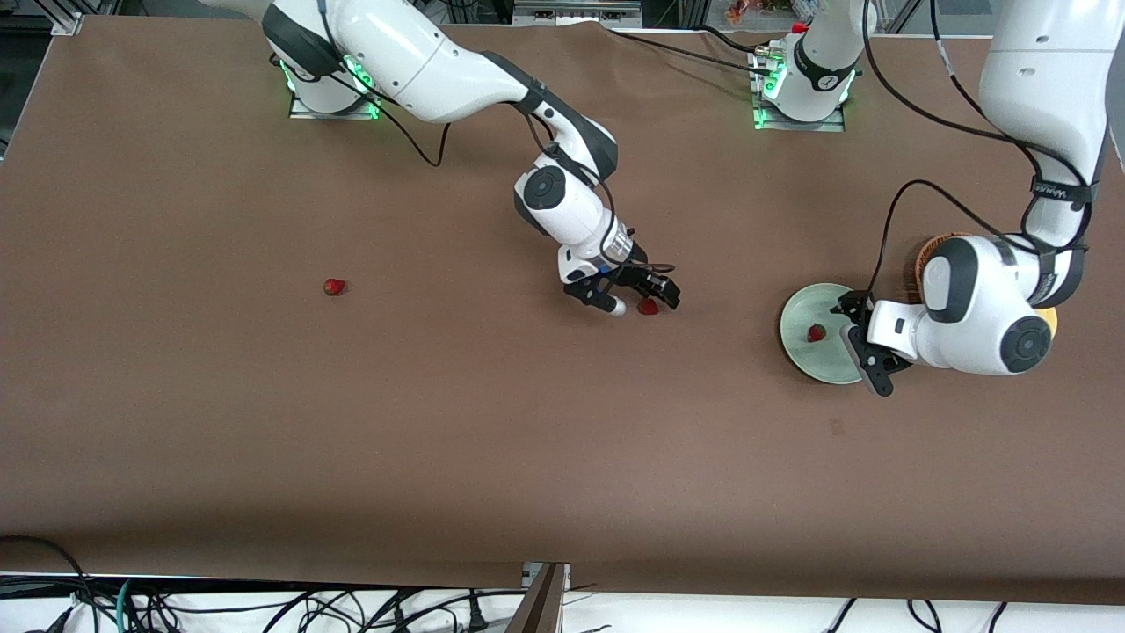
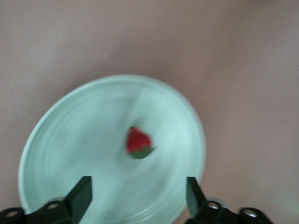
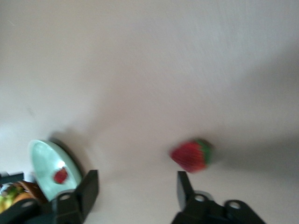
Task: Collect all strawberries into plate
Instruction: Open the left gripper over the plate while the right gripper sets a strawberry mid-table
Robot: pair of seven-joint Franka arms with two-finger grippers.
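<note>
One strawberry (image 1: 816, 332) lies inside the pale mint-green plate (image 1: 798, 312), which sits on the brown table (image 1: 439, 440) toward the left arm's end; in the left wrist view this berry (image 2: 138, 142) rests near the middle of the dish (image 2: 70, 126), red body with a green cap. A second strawberry (image 1: 649, 306) lies on the bare table near the middle, well apart from the plate. A third strawberry (image 1: 334, 287) lies on the table toward the right arm's end, well apart from both other berries. The left gripper (image 1: 860, 338) is positioned over the plate's edge, fingers spread wide and holding nothing; the left wrist view shows both dark fingers (image 2: 80, 196) apart, with the berry in the dish lying free between them and lower down. The right gripper (image 1: 626, 297) is low over the table at the middle berry, jaws parted, gripping nothing; in the right wrist view the berry (image 3: 191, 155) lies on the table surface just off one fingertip (image 3: 184, 186), not enclosed by the fingers. That same view shows the plate (image 3: 44, 161) farther off with its berry (image 3: 60, 175). A brown woven basket (image 1: 923, 255) stands just beside the plate, largely covered by the left arm.
</note>
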